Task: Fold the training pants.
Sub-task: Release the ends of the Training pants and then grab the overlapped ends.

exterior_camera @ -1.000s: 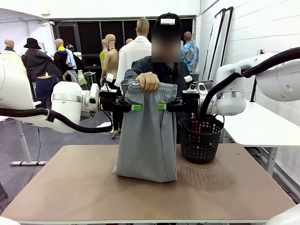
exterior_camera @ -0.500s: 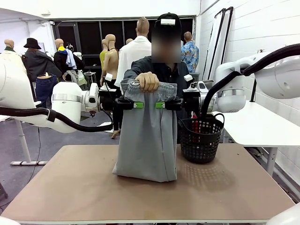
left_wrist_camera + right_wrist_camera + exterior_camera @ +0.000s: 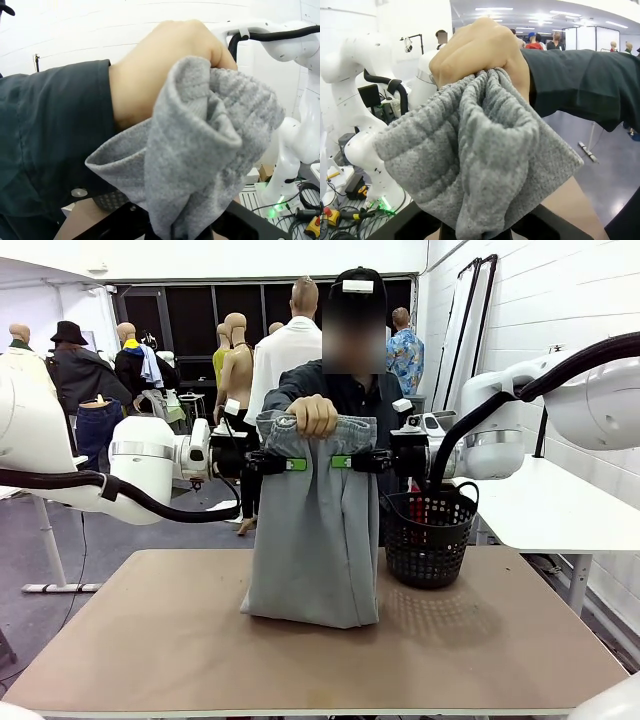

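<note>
The pants [image 3: 316, 530] hung upright over the middle of the tabletop [image 3: 150, 640], their lower end hanging flat and straight, nearer the far edge. A person's hand [image 3: 315, 415] gripped the bunched waistband from above. The left gripper [image 3: 290, 464] came in level from the left and was pinched on the pants' left edge just below the waistband; the right gripper [image 3: 342, 462] did the same on the right edge, so the 2 grippers faced each other across the cloth. In both wrist views the grey fabric [image 3: 200, 165] [image 3: 480, 155] ran down into the closed jaws, with the hand [image 3: 165, 65] [image 3: 475, 47] clutching it above. A black basket [image 3: 430, 535] stood on the tabletop just right of the pants, near the far edge.
</note>
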Robot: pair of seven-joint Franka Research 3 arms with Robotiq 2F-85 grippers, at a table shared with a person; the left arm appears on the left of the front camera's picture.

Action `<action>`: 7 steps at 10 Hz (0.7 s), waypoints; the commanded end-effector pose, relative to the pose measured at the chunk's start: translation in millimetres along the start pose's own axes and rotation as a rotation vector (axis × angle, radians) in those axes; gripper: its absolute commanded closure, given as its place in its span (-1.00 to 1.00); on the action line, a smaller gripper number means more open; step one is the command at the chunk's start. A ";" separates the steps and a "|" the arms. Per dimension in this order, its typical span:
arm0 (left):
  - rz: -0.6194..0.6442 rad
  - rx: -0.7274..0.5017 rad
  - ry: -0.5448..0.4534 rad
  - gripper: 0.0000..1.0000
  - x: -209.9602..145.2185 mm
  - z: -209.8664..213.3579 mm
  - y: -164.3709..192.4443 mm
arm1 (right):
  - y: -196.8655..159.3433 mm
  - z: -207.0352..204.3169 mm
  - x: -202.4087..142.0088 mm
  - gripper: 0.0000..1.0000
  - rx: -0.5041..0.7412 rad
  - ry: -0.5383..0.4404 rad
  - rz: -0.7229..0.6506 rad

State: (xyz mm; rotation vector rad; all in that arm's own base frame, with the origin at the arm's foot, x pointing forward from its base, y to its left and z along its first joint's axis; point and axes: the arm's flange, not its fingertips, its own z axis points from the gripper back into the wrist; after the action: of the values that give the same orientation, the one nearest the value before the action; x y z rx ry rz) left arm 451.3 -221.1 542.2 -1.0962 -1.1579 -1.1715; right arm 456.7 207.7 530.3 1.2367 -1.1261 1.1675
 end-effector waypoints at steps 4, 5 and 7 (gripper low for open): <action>0.158 0.104 0.179 1.00 5.2 -4.7 22.1 | -5.9 -6.3 7.1 1.00 0.074 0.041 0.004; 0.030 0.030 0.017 1.00 -4.2 1.5 3.4 | -0.1 -2.0 -1.8 1.00 0.019 0.027 -0.006; 0.030 0.030 0.017 1.00 -4.2 1.5 3.4 | -0.1 -2.0 -1.8 1.00 0.019 0.027 -0.006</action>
State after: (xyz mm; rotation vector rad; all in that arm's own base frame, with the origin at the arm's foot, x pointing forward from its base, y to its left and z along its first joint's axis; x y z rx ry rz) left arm 457.7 -220.1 539.5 -1.0510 -1.1004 -1.1208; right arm 458.0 207.8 526.2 1.2286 -1.0837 1.1974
